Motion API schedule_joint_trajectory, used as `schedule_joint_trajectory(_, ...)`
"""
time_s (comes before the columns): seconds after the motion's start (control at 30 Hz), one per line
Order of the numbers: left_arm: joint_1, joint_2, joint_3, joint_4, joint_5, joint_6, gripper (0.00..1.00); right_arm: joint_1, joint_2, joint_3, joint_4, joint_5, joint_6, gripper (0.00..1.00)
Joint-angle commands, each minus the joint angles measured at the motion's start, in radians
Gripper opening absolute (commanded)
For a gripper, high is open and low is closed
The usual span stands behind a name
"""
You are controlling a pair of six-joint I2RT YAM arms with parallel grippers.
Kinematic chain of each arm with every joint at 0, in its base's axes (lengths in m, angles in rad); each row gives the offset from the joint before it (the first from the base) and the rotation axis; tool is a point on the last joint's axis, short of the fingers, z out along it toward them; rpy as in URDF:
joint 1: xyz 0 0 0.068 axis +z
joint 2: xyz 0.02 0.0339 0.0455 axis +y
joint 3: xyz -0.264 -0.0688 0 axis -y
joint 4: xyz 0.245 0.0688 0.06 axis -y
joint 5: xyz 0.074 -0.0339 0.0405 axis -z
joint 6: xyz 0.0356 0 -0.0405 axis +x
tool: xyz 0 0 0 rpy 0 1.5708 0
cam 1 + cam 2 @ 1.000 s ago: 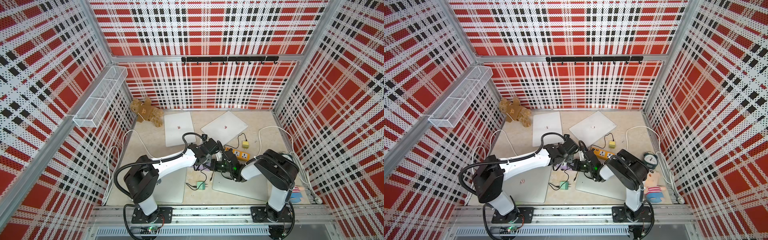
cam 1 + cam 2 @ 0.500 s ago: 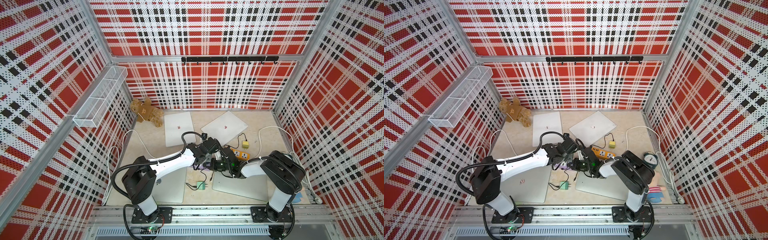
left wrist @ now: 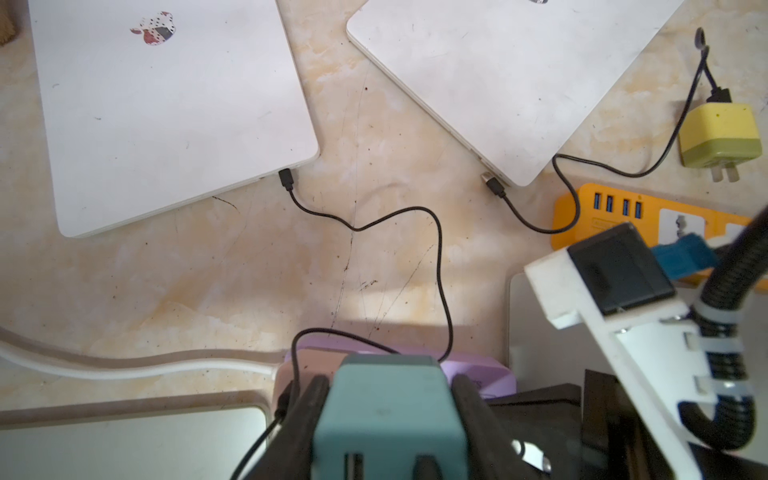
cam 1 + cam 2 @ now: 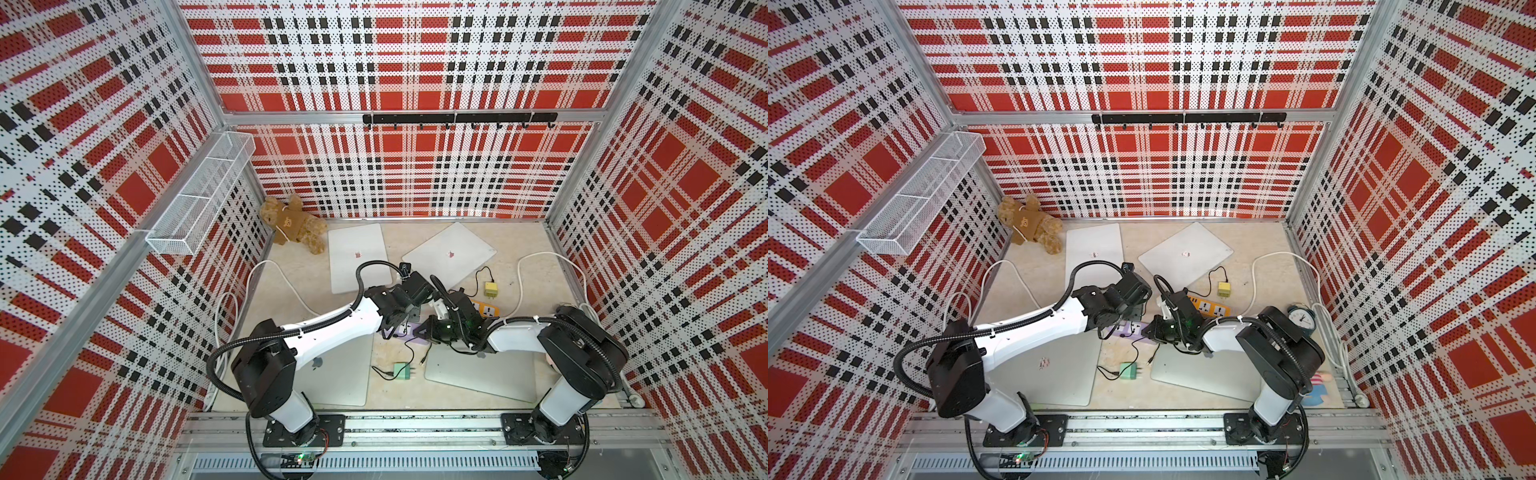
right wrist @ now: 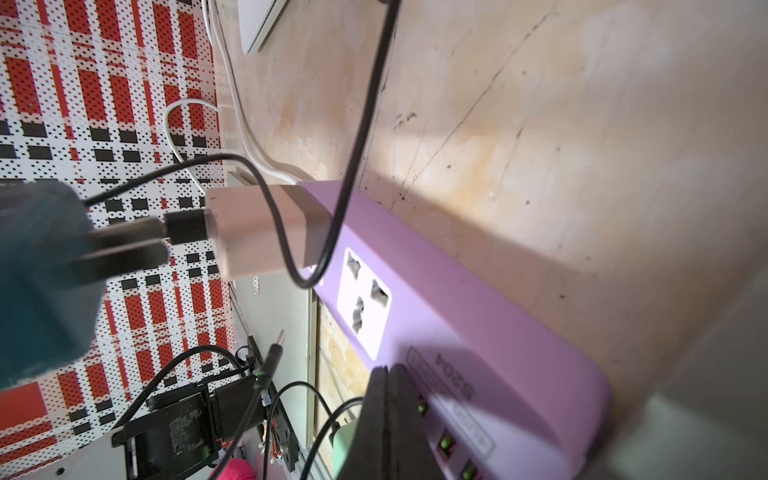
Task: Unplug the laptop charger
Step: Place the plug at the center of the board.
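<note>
One change: right gripper (image 5: pixel 388 382), pinched shut, has risen slightly by strip (image 5: pixel 457 311) end | left gripper (image 3: pixel 388 395) clamps charger (image 3: pixel 388 419) at lower centre, prongs clear of strip | socket (image 5: pixel 363 303) empty | unplugging looks done

Teal laptop charger (image 3: pixel 388 415), 2 prongs bare, free of the purple power strip (image 5: pixel 478 332).
</note>
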Motion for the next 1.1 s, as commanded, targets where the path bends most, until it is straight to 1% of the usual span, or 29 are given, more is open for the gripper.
schedule_joint_trajectory(0.0,0.005,-0.038,0.025,-0.008,-0.006,0.004,0.25,-0.013,-0.020,-0.010,-0.020,-0.016,0.025,0.00)
schedule_joint_trajectory(0.17,0.005,-0.057,0.032,-0.008,-0.002,0.001,0.26,-0.016,-0.035,-0.012,0.020,-0.057,0.043,0.00)
schedule_joint_trajectory(0.37,0.004,-0.064,0.053,-0.009,0.009,0.003,0.26,-0.026,-0.055,-0.052,0.130,-0.099,0.103,0.00)
schedule_joint_trajectory(0.43,0.003,-0.060,0.065,-0.008,0.014,0.005,0.26,-0.036,-0.056,-0.073,0.199,-0.122,0.135,0.00)
schedule_joint_trajectory(0.63,-0.003,-0.024,0.111,0.001,0.028,0.020,0.26,-0.064,-0.109,-0.089,0.167,-0.122,0.108,0.00)
schedule_joint_trajectory(0.7,-0.003,-0.014,0.122,0.009,0.030,0.023,0.26,-0.076,-0.150,-0.087,0.115,-0.104,0.086,0.00)
schedule_joint_trajectory(1.07,0.005,0.080,0.156,0.141,0.072,0.053,0.27,-0.217,-0.409,-0.019,-0.388,0.085,-0.168,0.00)
